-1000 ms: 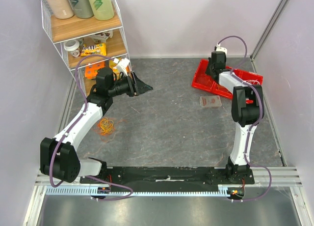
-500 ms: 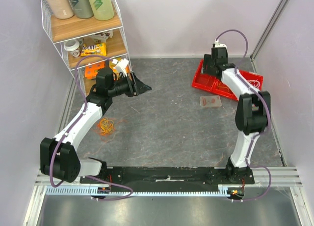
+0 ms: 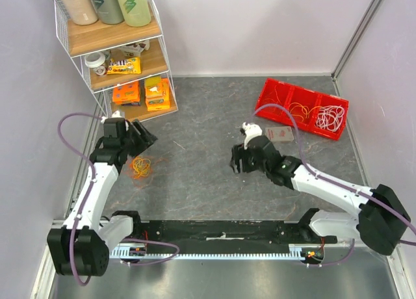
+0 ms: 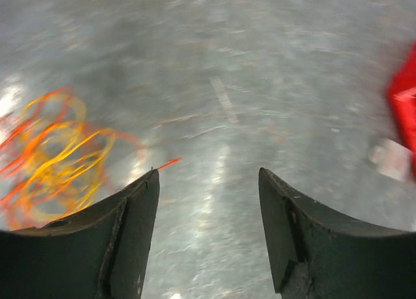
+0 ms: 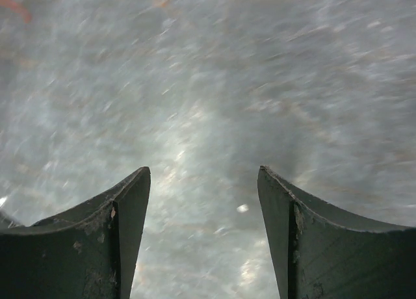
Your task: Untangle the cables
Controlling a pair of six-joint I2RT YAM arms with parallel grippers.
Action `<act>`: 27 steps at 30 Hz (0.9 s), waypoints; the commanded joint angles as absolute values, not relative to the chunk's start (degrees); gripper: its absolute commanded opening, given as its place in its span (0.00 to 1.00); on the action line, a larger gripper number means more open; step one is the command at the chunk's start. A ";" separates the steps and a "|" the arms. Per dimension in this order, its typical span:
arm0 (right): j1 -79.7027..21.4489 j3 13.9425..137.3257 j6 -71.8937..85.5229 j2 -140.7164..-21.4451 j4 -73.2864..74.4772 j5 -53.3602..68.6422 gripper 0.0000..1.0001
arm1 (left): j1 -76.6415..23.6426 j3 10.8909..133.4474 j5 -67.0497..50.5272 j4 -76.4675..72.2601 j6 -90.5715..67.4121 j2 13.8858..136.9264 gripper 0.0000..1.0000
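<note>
A tangle of thin orange and yellow cables (image 3: 140, 166) lies on the grey table at the left. In the left wrist view the cables (image 4: 55, 157) show blurred, just left of my left finger. My left gripper (image 3: 147, 138) hovers just beyond the tangle, open and empty; in its own view the left gripper (image 4: 208, 177) has only bare table between its fingers. My right gripper (image 3: 235, 162) is over the table's middle, open and empty, and the right gripper (image 5: 204, 172) frames bare table. More orange cables (image 3: 298, 109) and white cables (image 3: 330, 117) lie in the red tray (image 3: 273, 91).
A wire shelf (image 3: 116, 36) with bottles, snacks and orange boxes stands at the back left, close to my left arm. A small clear packet (image 3: 280, 134) lies in front of the red tray. The red tray (image 4: 405, 104) shows at the right edge of the left wrist view.
My left arm has swung back from the shelf to the tangle. My right arm has left the red tray and reached down and left to the table's middle.
</note>
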State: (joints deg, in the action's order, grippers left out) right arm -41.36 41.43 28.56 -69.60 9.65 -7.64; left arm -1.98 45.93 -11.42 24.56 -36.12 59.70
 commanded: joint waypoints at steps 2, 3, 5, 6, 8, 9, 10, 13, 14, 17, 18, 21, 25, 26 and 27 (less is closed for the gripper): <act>-50.87 39.38 35.15 -65.13 2.29 -8.26 0.74 | -1.23 43.68 10.79 39.28 -40.69 56.86 0.73; -52.11 39.46 35.07 -65.21 2.02 -8.09 0.74 | -1.23 43.51 11.51 39.81 -41.04 57.65 0.75; -53.69 39.64 35.07 -65.30 2.37 -8.09 0.74 | -0.97 43.77 10.82 40.25 -41.57 59.93 0.77; -54.14 39.55 35.07 -65.30 2.46 -8.17 0.74 | -0.88 43.77 9.68 39.91 -42.09 61.51 0.77; -54.49 38.76 35.42 -64.52 2.63 -8.09 0.74 | -0.88 42.81 6.17 37.37 -42.28 64.76 0.73; -54.49 38.32 35.68 -63.90 2.90 -8.35 0.74 | -0.88 41.67 3.37 35.44 -42.45 66.25 0.68; -54.49 37.80 35.68 -63.11 3.07 -8.61 0.74 | -0.97 41.05 1.16 33.94 -43.32 67.57 0.63; -54.49 36.57 35.86 -60.22 4.74 -10.01 0.74 | -1.40 36.58 -6.39 29.81 -46.48 70.48 0.52; -54.49 36.30 35.60 -59.60 5.36 -10.63 0.74 | -2.71 34.30 -7.89 27.62 -47.45 70.31 0.46; -54.49 35.68 35.33 -57.58 7.20 -12.91 0.74 | -8.94 30.95 -7.65 24.71 -50.26 68.04 0.21; -54.58 35.60 35.25 -57.39 7.64 -13.62 0.74 | -11.84 30.59 -7.39 24.18 -51.14 67.16 0.16; -54.49 35.86 34.54 -58.00 8.26 -15.98 0.74 | -25.59 33.03 -2.31 23.73 -54.22 63.73 0.03; -54.49 37.09 34.72 -60.37 9.05 -17.66 0.75 | -33.56 35.86 -4.55 20.49 -51.69 64.42 0.02; -54.49 37.35 34.89 -60.82 9.14 -17.75 0.75 | -34.36 35.77 -6.48 19.17 -50.72 64.42 0.02; -54.58 37.53 35.24 -61.43 9.05 -17.67 0.75 | -35.15 35.34 -8.33 17.42 -50.02 64.16 0.02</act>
State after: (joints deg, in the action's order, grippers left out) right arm -54.33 36.01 34.89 -59.61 8.69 -14.66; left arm -32.36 33.71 -4.71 24.36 -50.35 65.14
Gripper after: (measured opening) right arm 0.743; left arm 0.031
